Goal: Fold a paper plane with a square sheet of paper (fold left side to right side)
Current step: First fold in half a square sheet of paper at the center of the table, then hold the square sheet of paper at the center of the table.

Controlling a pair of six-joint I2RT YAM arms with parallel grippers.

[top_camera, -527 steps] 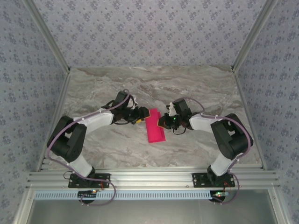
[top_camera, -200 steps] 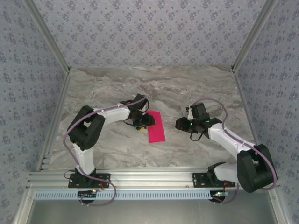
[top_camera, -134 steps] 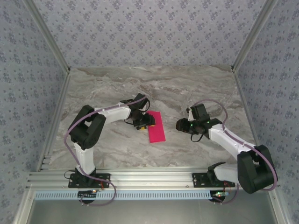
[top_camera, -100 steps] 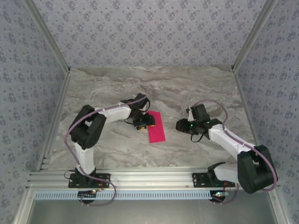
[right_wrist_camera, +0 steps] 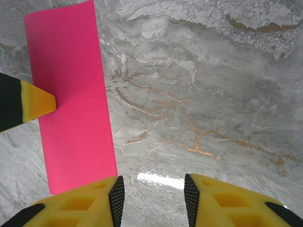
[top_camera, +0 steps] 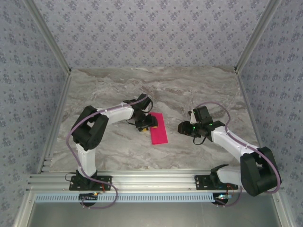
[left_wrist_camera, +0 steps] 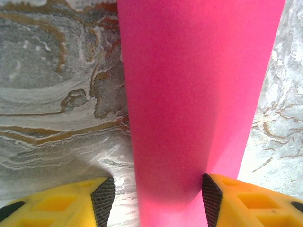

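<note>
The square sheet of paper (top_camera: 159,129) lies flat on the marble as a narrow magenta-pink rectangle with straight edges and no pointed nose. My left gripper (top_camera: 147,122) is low over its upper left part, open. In the left wrist view the pink paper (left_wrist_camera: 189,94) runs up between the fingers; the right pad sits over the paper, the left pad (left_wrist_camera: 104,203) over bare marble beside its left edge. My right gripper (top_camera: 182,126) stands open a short way right of the sheet. In the right wrist view it (right_wrist_camera: 154,196) has marble between its pads, the paper (right_wrist_camera: 71,85) to the left.
The marble table (top_camera: 199,90) is walled at the back and both sides by patterned panels with metal posts (top_camera: 248,45). An aluminium rail (top_camera: 151,182) runs along the near edge by the arm bases. A yellow fingertip of the left gripper (right_wrist_camera: 35,101) rests over the paper.
The right gripper has pulled away from the paper to the right and then held still. The left gripper has stayed at the paper's left edge, its jaws about as wide as before.
</note>
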